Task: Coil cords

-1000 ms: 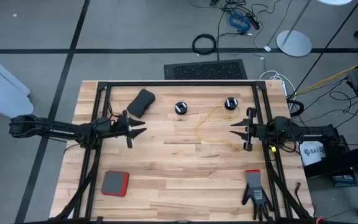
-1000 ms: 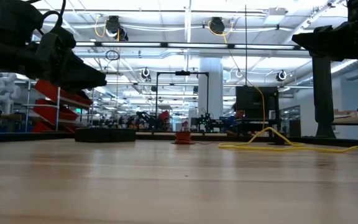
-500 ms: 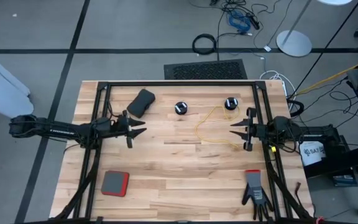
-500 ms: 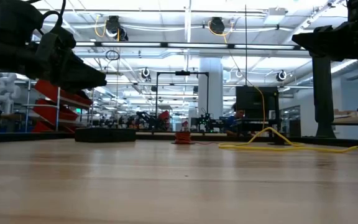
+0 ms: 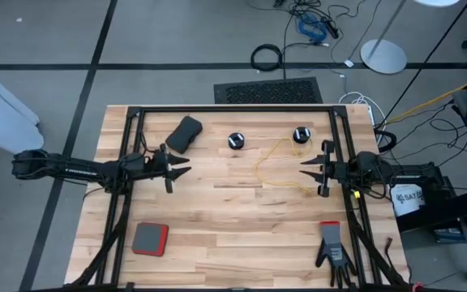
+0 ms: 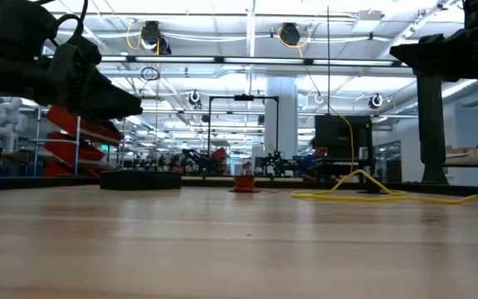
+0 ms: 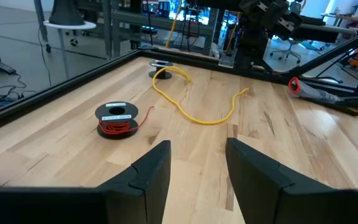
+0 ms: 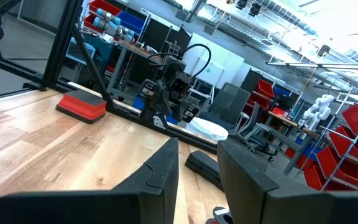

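1. While both arms hang over mid-table, the left gripper (image 5: 178, 168) and right gripper (image 5: 311, 169) are seen spread, nothing pinched.
2. The yellow cord (image 5: 276, 160) is sprawled centre-right by its reel (image 5: 301, 135); the reddish-orange cord (image 7: 118, 125) is wound on its reel.
3. A black pouch (image 5: 185, 134) is parked upper left, a red pad (image 5: 149, 238) lower left, a glove (image 5: 332, 247) lower right.

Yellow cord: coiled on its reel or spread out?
Spread out: the yellow cord lies in loose loops across the table, trailing from its reel.

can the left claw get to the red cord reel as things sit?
Probably yes. The left claw hangs open, empty, and the red cord reel sits just ahead on bare table; nothing lies between.
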Robot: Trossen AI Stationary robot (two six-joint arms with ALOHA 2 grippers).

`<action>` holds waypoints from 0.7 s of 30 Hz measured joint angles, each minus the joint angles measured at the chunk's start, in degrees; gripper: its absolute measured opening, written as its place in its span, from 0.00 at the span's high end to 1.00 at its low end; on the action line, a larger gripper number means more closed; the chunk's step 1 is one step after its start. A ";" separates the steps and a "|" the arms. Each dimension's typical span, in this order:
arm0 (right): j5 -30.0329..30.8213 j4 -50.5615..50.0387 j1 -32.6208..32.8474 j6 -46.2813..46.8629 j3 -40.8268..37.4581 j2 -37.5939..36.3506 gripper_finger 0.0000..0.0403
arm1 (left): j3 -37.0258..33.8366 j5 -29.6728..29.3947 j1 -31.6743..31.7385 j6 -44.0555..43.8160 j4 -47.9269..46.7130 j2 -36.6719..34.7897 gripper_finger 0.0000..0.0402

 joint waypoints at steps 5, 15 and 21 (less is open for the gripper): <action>-0.01 -0.01 0.00 0.01 0.02 -0.01 0.76 | 0.01 0.00 -0.02 0.00 0.00 0.00 0.60; -0.02 -0.01 -0.01 0.01 0.02 -0.01 0.76 | 0.01 0.00 -0.01 0.01 0.00 0.00 0.60; 0.00 0.00 -0.02 0.00 0.02 0.00 0.76 | 0.02 -0.84 0.09 6.89 0.42 0.00 0.60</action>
